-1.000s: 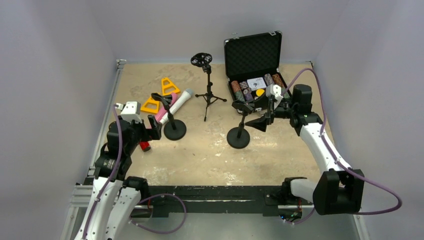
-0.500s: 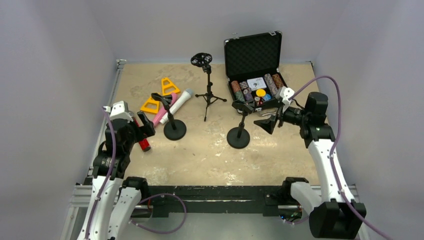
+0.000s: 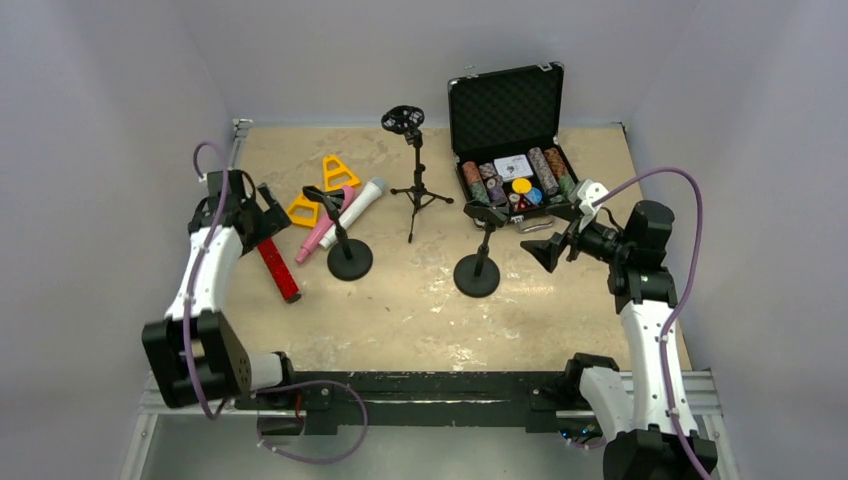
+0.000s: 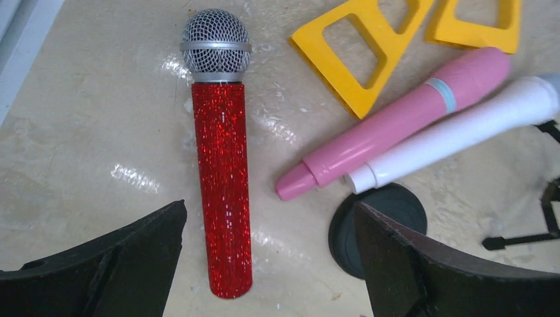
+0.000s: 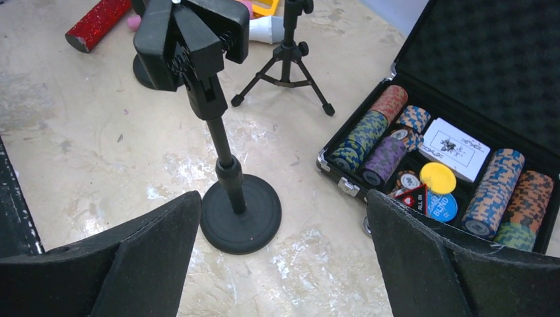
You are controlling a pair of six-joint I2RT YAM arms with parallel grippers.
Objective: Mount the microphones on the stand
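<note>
red microphone (image 4: 222, 191): glittery, rough-looking barrel; grey metal mesh head
pink microphone (image 4: 396, 122): smooth glossy plastic
white microphone (image 4: 462, 139): smooth glossy plastic
yellow triangles (image 4: 343, 53): smooth, matt
worktop (image 4: 86, 132): beige marbled surface, shiny with glare
stand (image 5: 221, 145): matt black
case (image 5: 489, 59): dimpled black foam lining

Left wrist view: the white microphone (image 4: 455, 135) loses its head at the right edge. The yellow triangular pieces (image 4: 370, 46) are cut by the top edge. The round stand base (image 4: 389, 201) is partly hidden behind a finger of the left hand (image 4: 269, 208).

Right wrist view: the red microphone (image 5: 98, 23) shows its butt end only.

Overhead view: its mesh head cannot be made out beside the left hand. Print inside the case (image 3: 505, 100) is too small to read.
</note>
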